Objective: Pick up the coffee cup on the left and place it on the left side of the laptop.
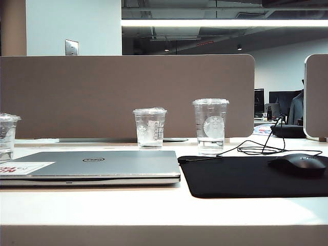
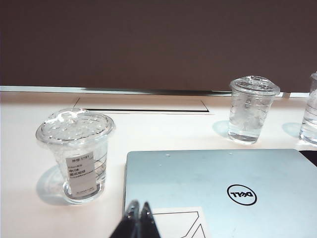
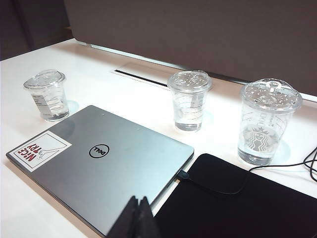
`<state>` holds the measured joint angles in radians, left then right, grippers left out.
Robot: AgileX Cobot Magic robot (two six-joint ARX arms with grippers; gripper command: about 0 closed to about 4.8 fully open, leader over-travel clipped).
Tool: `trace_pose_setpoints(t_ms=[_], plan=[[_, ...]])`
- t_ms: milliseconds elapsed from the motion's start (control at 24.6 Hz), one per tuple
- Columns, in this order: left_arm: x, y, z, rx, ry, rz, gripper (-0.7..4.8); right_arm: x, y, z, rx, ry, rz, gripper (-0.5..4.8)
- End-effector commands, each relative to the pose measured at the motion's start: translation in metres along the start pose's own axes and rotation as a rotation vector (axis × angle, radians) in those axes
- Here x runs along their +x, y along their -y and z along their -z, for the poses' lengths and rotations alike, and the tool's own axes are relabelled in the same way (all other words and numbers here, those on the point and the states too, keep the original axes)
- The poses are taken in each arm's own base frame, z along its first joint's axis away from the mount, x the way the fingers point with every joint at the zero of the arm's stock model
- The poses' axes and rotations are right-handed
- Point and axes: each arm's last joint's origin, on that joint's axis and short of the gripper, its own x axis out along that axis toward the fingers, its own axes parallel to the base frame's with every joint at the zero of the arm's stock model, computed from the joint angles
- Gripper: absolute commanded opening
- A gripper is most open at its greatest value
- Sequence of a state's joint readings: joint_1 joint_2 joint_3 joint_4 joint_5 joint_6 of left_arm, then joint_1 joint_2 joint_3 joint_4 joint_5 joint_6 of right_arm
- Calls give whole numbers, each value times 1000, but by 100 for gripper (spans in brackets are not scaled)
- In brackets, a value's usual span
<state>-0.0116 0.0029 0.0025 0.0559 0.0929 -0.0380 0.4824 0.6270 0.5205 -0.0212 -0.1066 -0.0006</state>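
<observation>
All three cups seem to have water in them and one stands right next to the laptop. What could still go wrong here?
The coffee cup stands close beside the laptop, so a knock could spill water toward it. The shut left gripper is held back from both but might catch the cup if it swings that way. The right gripper, also shut, is held high in front of the laptop and could snag the cable if it moves that way.

Right claw [image 3: 138, 202] (jaws together) hangs high in front of the laptop [image 3: 114, 168]; coffee cup [image 3: 47, 95] stands beyond.
</observation>
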Motion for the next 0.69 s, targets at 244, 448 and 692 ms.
trace_pose_setpoints(t_ms=[244, 448, 692], plan=[[0, 0, -2, 4, 13, -3, -5, -4, 0, -3, -6, 33, 2, -3], [0, 0, -2, 4, 12, -3, -5, -18, 10, 4, -6, 98, 87, -2], [0, 0, -2, 4, 11, -3, -5, -48, 37, 54, -2, 168, 411, -2]])
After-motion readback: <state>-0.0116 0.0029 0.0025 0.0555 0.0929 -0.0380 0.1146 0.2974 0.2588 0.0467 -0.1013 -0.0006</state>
